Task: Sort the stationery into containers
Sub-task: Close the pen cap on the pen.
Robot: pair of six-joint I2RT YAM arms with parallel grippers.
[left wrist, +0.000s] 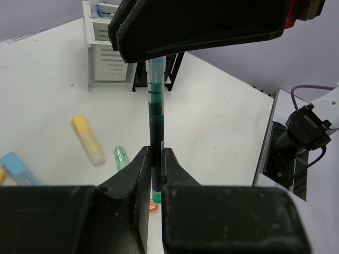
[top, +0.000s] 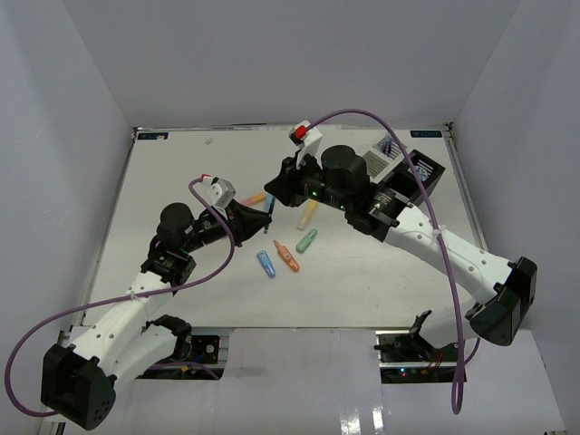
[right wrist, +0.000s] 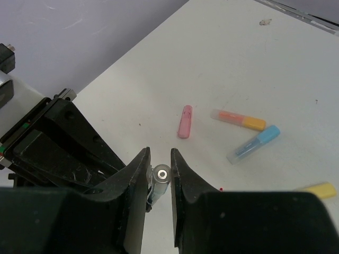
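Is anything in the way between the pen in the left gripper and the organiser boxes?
Yes. The right gripper has its fingers around the pen at its far end. The right arm behind it lies directly between the pen and the white box and black box at the table's far right corner.

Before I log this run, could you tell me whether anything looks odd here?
Yes: one thin pen is clamped by both claws at once, the left claw at one end, the right claw apparently closed on the other. Nothing looks spilled or damaged.
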